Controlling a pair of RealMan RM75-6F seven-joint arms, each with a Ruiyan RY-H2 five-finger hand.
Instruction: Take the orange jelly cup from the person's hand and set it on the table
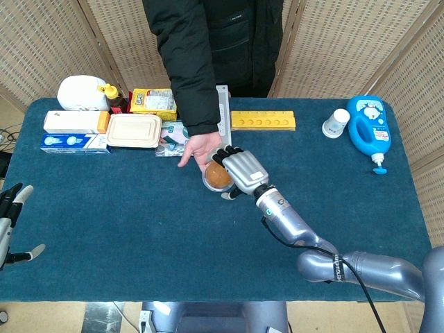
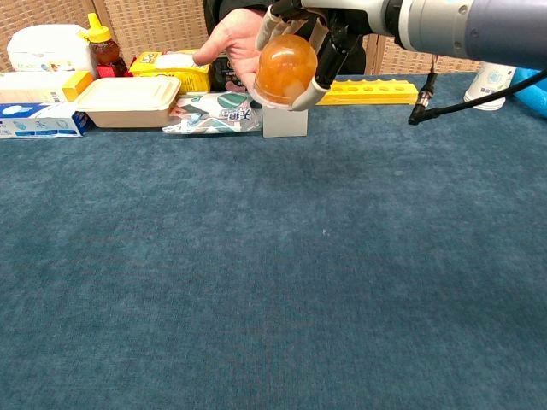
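The jelly cup is translucent orange. The right hand is silver-grey with black fingers and pale tips. The desk wears deep teal-blue cloth. The person's jacket sleeve is black. A yellow rack, blue detergent bottle and beige lunch box sit behind.
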